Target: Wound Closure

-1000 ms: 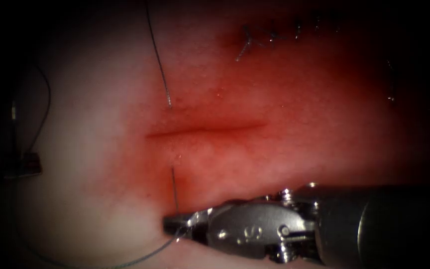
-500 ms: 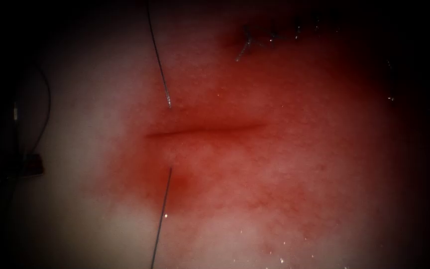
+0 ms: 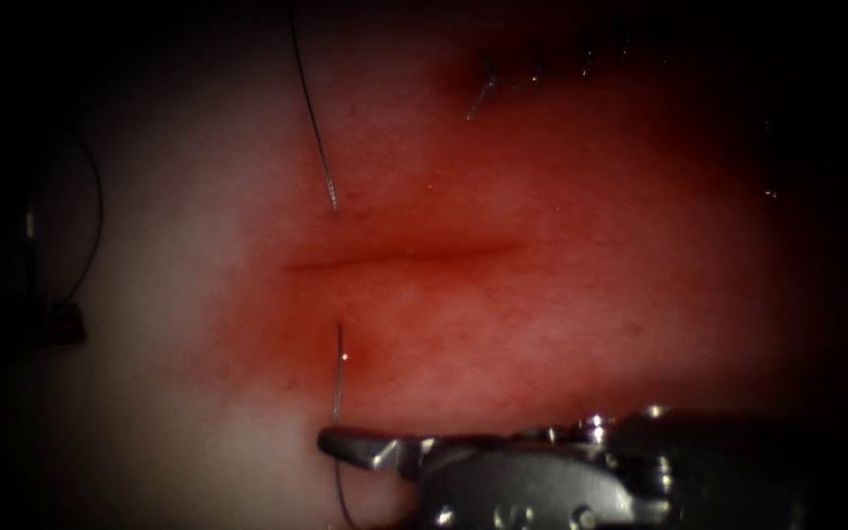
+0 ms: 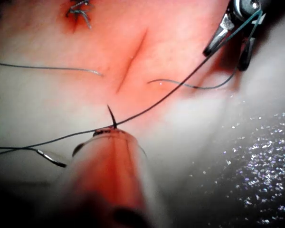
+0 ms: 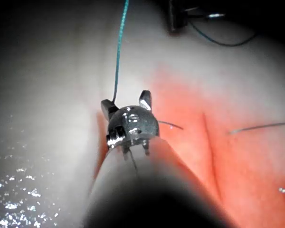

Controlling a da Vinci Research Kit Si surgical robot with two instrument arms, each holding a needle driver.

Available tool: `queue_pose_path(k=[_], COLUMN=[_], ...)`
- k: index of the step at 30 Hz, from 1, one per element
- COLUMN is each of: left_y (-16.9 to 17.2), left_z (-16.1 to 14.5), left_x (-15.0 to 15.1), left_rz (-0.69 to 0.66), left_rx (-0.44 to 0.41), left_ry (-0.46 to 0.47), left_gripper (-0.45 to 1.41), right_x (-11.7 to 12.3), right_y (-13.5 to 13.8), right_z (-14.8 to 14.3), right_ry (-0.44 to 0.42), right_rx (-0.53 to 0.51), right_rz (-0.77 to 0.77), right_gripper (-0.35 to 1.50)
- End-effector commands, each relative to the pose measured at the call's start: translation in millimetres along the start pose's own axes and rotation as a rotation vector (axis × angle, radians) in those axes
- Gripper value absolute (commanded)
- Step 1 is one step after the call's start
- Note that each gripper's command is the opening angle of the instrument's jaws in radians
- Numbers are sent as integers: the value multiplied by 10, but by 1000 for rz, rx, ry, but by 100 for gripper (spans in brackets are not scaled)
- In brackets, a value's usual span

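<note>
Endoscope view is showing the thread (image 3: 321, 147) crossing under the cut (image 3: 404, 257) near its left end, untied, the cut lying unclosed; the right tool (image 3: 347, 445) is keeping its fingers apart beside the thread, gripping nothing; the left tool (image 4: 111, 118) is holding the needle.

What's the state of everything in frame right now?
Right gripper: open, thread lying across it, nothing gripped.
Left tool: tip at the thread; holding the needle.
Thread: through the tissue, out above and below the cut.
Cut: not drawn closed.
Needle: in the left tool's jaws.
Older stitches: in place.
</note>
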Motion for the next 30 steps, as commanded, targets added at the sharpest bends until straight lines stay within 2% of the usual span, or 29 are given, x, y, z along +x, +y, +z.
queue_pose_path(k=[1,8,16,20,21,22,23,24,25,30], left_y=[2,2,1,2,2,2,2,2,2,2], left_z=[9,10,10,11,11,11,11,11,11,11], left_x=[1,1,1,0,0,0,0,0,0,0], left_rz=[1,2,2,4,4,4,4,4,4,4], left_rx=[0,0,0,-2,-2,-2,-2,-2,-2,-2], left_ry=[-1,-3,-3,-5,-5,-5,-5,-5,-5,-5], left_gripper=[-45,-45,-45,-45,-45,-45,-45,-45,-45,-45], right_x=[-14,-48,-75,-85,-87,-89,-91,-93,-93,-87], right_y=[11,41,42,42,43,43,43,44,45,50], right_z=[13,46,88,98,99,98,95,89,85,62], right_ry=[2,16,15,4,5,5,7,7,9,4], right_rx=[1,21,83,79,78,80,83,90,94,90], right_rz=[1,-26,-61,-70,-78,-74,-70,-72,-71,-57], right_gripper=[136,135,133,119,108,86,46,-22,-35,-35])
